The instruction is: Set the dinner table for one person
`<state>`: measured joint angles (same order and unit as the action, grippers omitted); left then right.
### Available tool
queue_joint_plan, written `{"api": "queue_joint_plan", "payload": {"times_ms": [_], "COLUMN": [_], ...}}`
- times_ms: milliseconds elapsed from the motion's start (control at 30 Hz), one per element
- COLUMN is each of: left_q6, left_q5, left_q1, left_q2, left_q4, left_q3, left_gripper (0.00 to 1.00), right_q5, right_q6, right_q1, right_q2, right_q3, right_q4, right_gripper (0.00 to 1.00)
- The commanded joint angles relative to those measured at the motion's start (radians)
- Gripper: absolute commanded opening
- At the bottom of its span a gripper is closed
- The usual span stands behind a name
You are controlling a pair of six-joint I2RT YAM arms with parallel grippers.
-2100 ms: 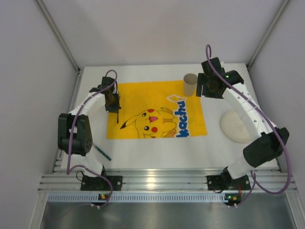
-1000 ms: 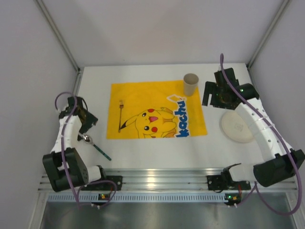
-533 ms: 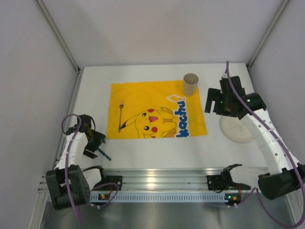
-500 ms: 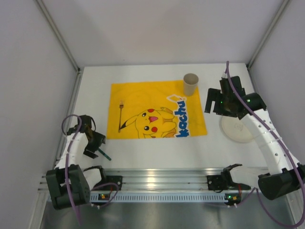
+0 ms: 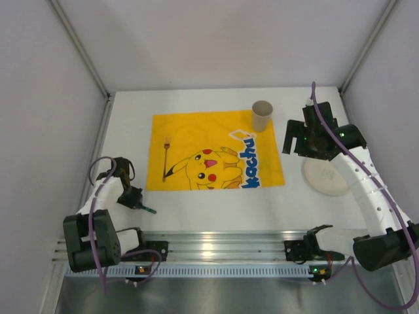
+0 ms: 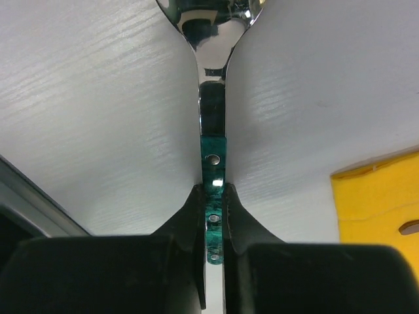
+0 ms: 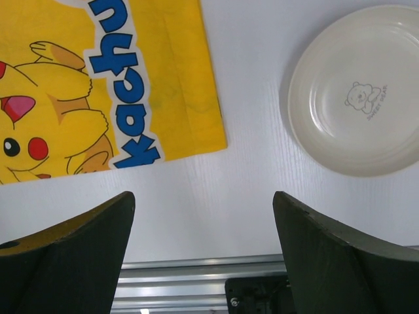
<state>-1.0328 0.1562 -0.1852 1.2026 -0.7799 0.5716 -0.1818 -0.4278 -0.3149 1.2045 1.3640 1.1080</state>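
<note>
– Top external has the left gripper [image 5: 133, 198] down low near the near left corner of the dinner table [image 5: 196, 203], just off the yellow Pikachu mat [image 5: 196, 127].
– And the left wrist camera settles it: both fingers [image 6: 186, 261] are pinched tight on the teal handle of the spoon [image 6: 211, 39], bowl pointing away, white tabletop beneath. Lifted or lying flat? Cannot tell.
– Over to the right gripper [image 7: 203, 196]: spread wide with nothing between the fingers, hanging above bare tabletop between the mat's right edge and the cream plate [image 7: 363, 91].
– The plate sits on the table to the right of the mat, apart from it, with a little bear print inside.
– The fork [image 5: 166, 156] lies on the mat's left side, tines toward the far edge. The tan cup [image 5: 262, 116] stands upright at the mat's far right corner.
</note>
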Motion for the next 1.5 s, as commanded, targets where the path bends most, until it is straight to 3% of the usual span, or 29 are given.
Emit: {"api": "queue_joint_plan", "payload": {"times_ms": [0,100,200,433,667,900,1167,1467], "left_q6": [0.086,0.169,0.244,0.355,0.360,0.350,0.245,0.146], "left_q5": [0.075,0.059,0.081,0.085,0.051,0.002,0.011,-0.021], "left_q1": [-0.003,-0.005,0.013,0.150,0.623,0.868,0.986,0.995], "left_q2": [0.066,0.022,-0.020,0.223,0.638,1.006,1.158,1.186], "left_q4": [0.042,-0.004,-0.030,0.007,0.021,-0.087,-0.128,-0.111], "left_q3": [0.034,0.124,0.331,0.738,1.132,1.566,1.627,1.556], "left_gripper": [0.00,0.00,0.00,0.00,0.00,0.00,0.00,0.00], "right_q5": [-0.033,-0.047,-0.050,-0.028,0.021,-0.008,-0.042,-0.041], "right_q6": [0.004,-0.003,-0.012,-0.043,-0.089,-0.121,-0.157,-0.141], "right_q1": [0.022,0.028,0.030,0.031,0.031,0.030,0.031,0.030], "right_q2": [-0.043,-0.060,-0.071,-0.095,-0.197,-0.290,-0.365,-0.347], "right_q3": [0.029,0.041,0.052,0.070,-0.031,-0.057,-0.086,-0.088], "right_q4": [0.029,0.042,0.058,0.095,0.128,0.219,0.282,0.276], "right_gripper": [0.87,0.87,0.87,0.87,0.87,0.88,0.88,0.88]}}
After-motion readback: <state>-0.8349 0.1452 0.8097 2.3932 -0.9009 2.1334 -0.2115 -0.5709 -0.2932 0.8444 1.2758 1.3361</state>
